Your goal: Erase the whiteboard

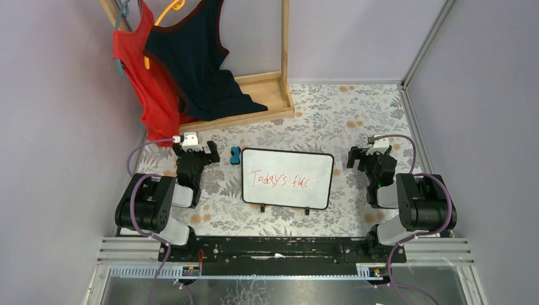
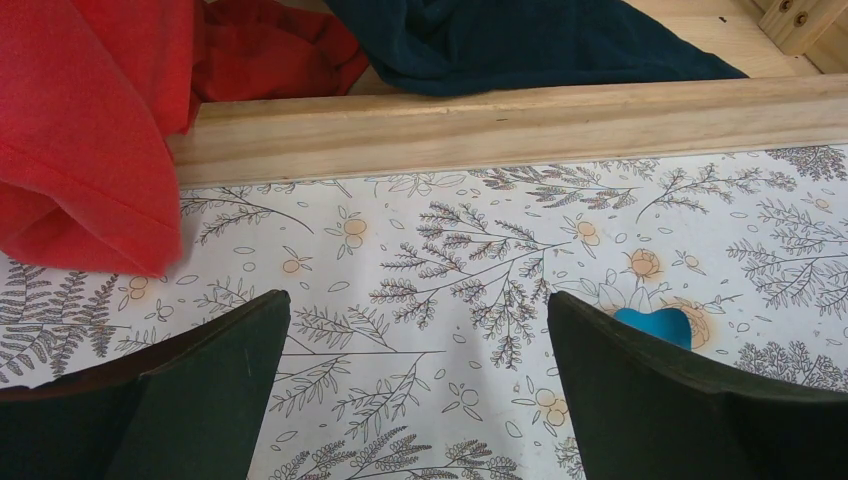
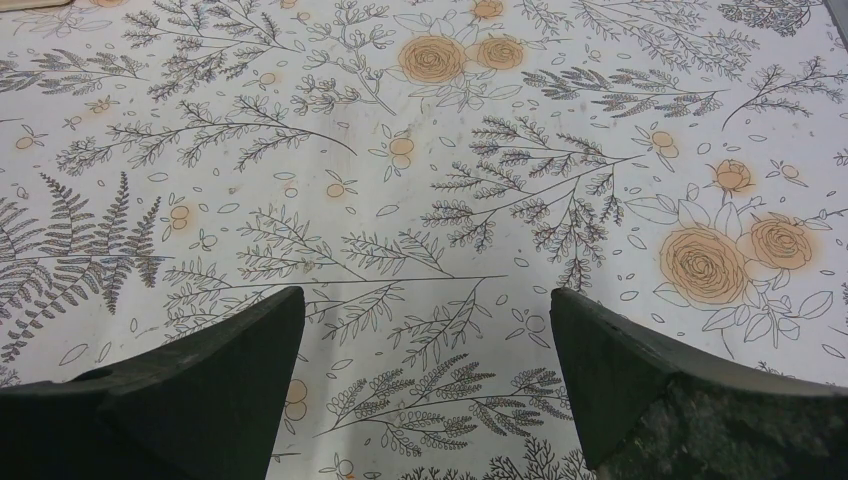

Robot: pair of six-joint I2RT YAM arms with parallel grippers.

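The whiteboard (image 1: 287,178) lies flat on the floral-patterned worktop (image 1: 356,114), just below the centre of the overhead frame, between the two arms and touching neither. It is a white rectangle with a thin black frame and rounded corners. Two small black feet stick out from its lower edge. It sits slightly askew, with its right end a little lower in the frame than its left. Red handwriting runs across its middle. The first word reads "Today's", and the letters after it begin with "fu". The rest of the surface is plain white.

Just beside the board's upper left corner lies a small blue eraser (image 1: 236,155). It also shows as a blue patch by the right finger in the left wrist view (image 2: 652,325).

The left pincer (image 1: 198,151) is spread wide over bare worktop left of the eraser and holds nothing. The right pincer (image 1: 370,154) is to the right of the board, also spread wide and empty, with only the printed pattern between its fingers (image 3: 425,310).

In the upper left of the overhead frame, a red garment (image 1: 143,70) and a dark navy garment (image 1: 197,63) hang over a wooden rack base (image 1: 254,101).
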